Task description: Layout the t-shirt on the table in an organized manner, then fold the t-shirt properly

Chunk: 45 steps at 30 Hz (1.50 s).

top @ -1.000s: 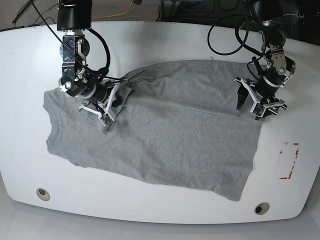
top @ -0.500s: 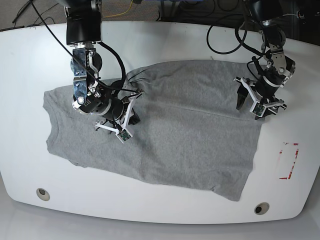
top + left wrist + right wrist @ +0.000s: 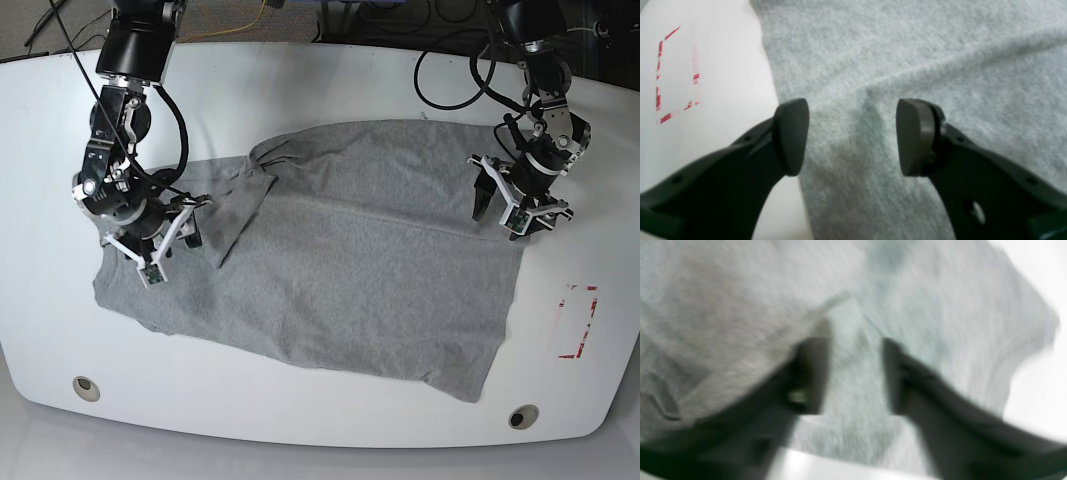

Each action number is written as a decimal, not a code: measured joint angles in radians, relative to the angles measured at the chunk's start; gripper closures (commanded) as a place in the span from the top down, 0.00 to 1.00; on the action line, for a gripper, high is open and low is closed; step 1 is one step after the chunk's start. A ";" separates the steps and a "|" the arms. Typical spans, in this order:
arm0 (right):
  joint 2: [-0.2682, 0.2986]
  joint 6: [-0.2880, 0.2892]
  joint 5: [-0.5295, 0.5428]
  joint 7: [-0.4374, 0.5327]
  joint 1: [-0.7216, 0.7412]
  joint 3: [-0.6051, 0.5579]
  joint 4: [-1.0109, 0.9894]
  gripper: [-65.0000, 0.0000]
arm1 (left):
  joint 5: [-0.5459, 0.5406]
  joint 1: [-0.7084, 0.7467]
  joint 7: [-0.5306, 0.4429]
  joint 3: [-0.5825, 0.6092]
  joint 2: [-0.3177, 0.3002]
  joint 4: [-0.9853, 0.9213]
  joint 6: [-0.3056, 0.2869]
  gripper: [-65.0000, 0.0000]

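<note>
Over at 9 o'clock our right gripper (image 3: 170, 238) has swung back and let go, fingers now apart, holding nothing. Left gripper (image 3: 512, 207) stays open at the 3 o'clock edge. T-shirt (image 3: 340, 260) lies mid-surface (image 3: 330, 80), a flap folded near 10, so layout isn't finished.

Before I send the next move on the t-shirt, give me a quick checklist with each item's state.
1. Left gripper jaws apart, nothing between them: ok.
2. Right gripper jaws apart, no cloth pinched: ok, though the wrist view is blurred.
3. t-shirt lying wholly on the table, nothing hanging off an edge: ok.
4. t-shirt spread flat: not ok, a flap is folded over near the collar.
5. Printed side up or down: cannot tell, no lettering shows.
6. Red outline mark uncovered: ok.
</note>
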 measured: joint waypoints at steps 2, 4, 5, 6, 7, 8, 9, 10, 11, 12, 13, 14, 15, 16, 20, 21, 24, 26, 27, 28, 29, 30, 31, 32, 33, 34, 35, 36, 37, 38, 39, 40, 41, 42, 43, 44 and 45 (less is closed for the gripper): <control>-0.017 0.007 0.008 -0.004 -0.014 0.060 -0.002 0.77 | 0.001 0.000 0.002 0.000 -0.002 -0.001 0.000 0.60; -0.051 0.006 0.027 -0.005 -0.019 0.145 -0.006 0.77 | 0.001 0.000 0.001 0.000 -0.002 -0.001 0.000 0.60; -0.066 0.004 0.042 -0.005 -0.018 0.188 -0.011 0.77 | 0.000 0.000 0.000 0.000 -0.001 -0.001 0.000 0.60; -0.077 0.003 0.060 -0.007 -0.018 0.221 -0.019 0.77 | 0.000 0.000 0.000 0.000 0.000 -0.001 0.000 0.60; -0.082 0.003 0.080 -0.008 -0.019 0.241 -0.027 0.76 | 0.001 0.000 0.001 0.000 0.000 -0.001 0.000 0.60; -0.086 0.003 0.109 -0.008 -0.019 0.259 -0.039 0.76 | 0.000 0.000 0.000 0.000 0.001 -0.001 0.000 0.60; -0.089 0.003 0.140 -0.008 -0.020 0.272 -0.052 0.75 | 0.000 0.000 0.001 0.000 0.001 -0.001 0.000 0.60; -0.090 0.003 0.174 -0.009 -0.020 0.281 -0.064 0.74 | 0.000 0.000 0.001 0.000 0.001 -0.001 0.000 0.60; -0.093 0.003 0.212 -0.007 -0.019 0.292 -0.080 0.74 | 0.000 0.000 0.001 0.000 0.001 -0.001 0.000 0.60; -0.095 0.003 0.242 -0.008 -0.019 0.297 -0.093 0.74 | 0.000 0.000 0.001 0.000 0.001 -0.001 0.000 0.60; -0.095 0.003 0.272 -0.007 -0.019 0.300 -0.105 0.73 | 0.000 0.000 0.001 0.000 0.001 -0.001 0.000 0.60; -0.095 0.002 0.319 -0.006 -0.019 0.304 -0.129 0.73 | 0.000 0.000 0.000 0.003 0.001 -0.001 0.000 0.60; -0.095 0.001 0.335 -0.008 -0.019 0.305 -0.140 0.72 | 0.000 0.000 0.000 0.003 0.001 -0.001 0.000 0.60; -0.094 0.000 0.372 -0.007 -0.019 0.305 -0.163 0.72 | 0.000 0.000 0.000 0.003 0.001 -0.001 0.000 0.60; -0.095 -0.001 0.446 -0.009 -0.020 0.305 -0.223 0.70 | 0.000 0.000 0.001 0.003 0.000 -0.001 0.000 0.60; -0.095 -0.001 0.459 -0.009 -0.020 0.305 -0.236 0.70 | 0.000 0.000 0.001 0.003 0.000 -0.001 0.000 0.60; -0.094 -0.001 0.465 -0.007 -0.019 0.305 -0.253 0.69 | 0.000 0.000 0.000 0.003 0.000 -0.001 0.000 0.60; -0.095 -0.002 0.469 -0.007 -0.018 0.304 -0.264 0.68 | 0.000 0.000 0.001 0.003 0.000 -0.001 0.000 0.60; -0.095 -0.002 0.470 -0.007 -0.017 0.304 -0.271 0.68 | 0.001 0.000 0.001 0.003 0.000 -0.001 0.000 0.60; -0.095 -0.002 0.470 -0.007 -0.016 0.303 -0.277 0.68 | 0.000 0.000 0.000 0.003 0.000 -0.001 0.000 0.60; -0.095 -0.002 0.470 -0.007 -0.016 0.302 -0.285 0.68 | 0.000 0.000 0.001 0.003 0.000 -0.001 0.000 0.60; -0.095 -0.002 0.469 -0.007 -0.016 0.302 -0.293 0.68 | 0.000 0.000 0.000 0.003 0.000 -0.001 0.000 0.60; -0.096 -0.003 0.468 -0.007 -0.016 0.302 -0.301 0.68 | 0.000 0.000 0.000 0.003 0.000 -0.001 0.000 0.60; -0.097 -0.004 0.469 -0.007 -0.016 0.302 -0.308 0.68 | 0.000 0.000 0.001 0.003 0.000 -0.001 0.000 0.60; -0.097 -0.004 0.470 -0.006 -0.016 0.302 -0.319 0.68 | 0.000 0.000 0.000 0.003 0.000 -0.001 0.000 0.60; -0.097 -0.005 0.469 -0.006 -0.015 0.302 -0.326 0.68 | 0.000 0.000 0.001 0.003 0.000 -0.001 0.000 0.60; -0.098 -0.004 0.468 -0.007 -0.014 0.302 -0.338 0.68 | 0.001 0.000 0.001 0.003 0.000 -0.001 0.000 0.60; -0.098 -0.005 0.467 -0.006 -0.014 0.297 -0.346 0.68 | 0.000 0.000 0.000 0.003 0.000 -0.001 0.000 0.60; -0.097 -0.006 0.467 -0.007 -0.014 0.289 -0.351 0.68 | 0.000 0.000 0.001 0.003 0.000 -0.001 0.000 0.60; -0.097 -0.005 0.468 -0.004 -0.015 0.277 -0.355 0.68 | 0.000 0.000 0.000 0.003 0.000 -0.001 0.000 0.60; -0.097 -0.006 0.470 -0.003 -0.016 0.270 -0.355 0.68 | 0.000 0.000 0.000 0.003 0.000 -0.001 0.000 0.60; -0.097 -0.013 0.469 -0.001 -0.016 0.260 -0.355 0.68 | 0.000 0.000 0.000 0.003 0.000 -0.001 0.000 0.60; -0.097 -0.027 0.473 0.000 -0.014 0.248 -0.355 0.68 | 0.000 0.000 0.001 0.003 0.000 -0.001 0.000 0.60; -0.098 -0.034 0.475 0.001 -0.013 0.242 -0.355 0.68 | 0.000 0.000 0.001 0.003 0.000 -0.001 0.000 0.60; -0.097 -0.048 0.477 0.000 -0.011 0.232 -0.355 0.68 | 0.000 0.000 0.000 0.003 0.000 -0.001 0.000 0.60; -0.097 -0.058 0.480 0.002 -0.011 0.219 -0.354 0.68 | 0.001 0.000 0.001 0.003 0.000 -0.001 0.000 0.60; -0.097 -0.058 0.479 0.003 -0.011 0.213 -0.354 0.68 | 0.000 0.000 0.000 0.003 0.000 -0.001 0.000 0.60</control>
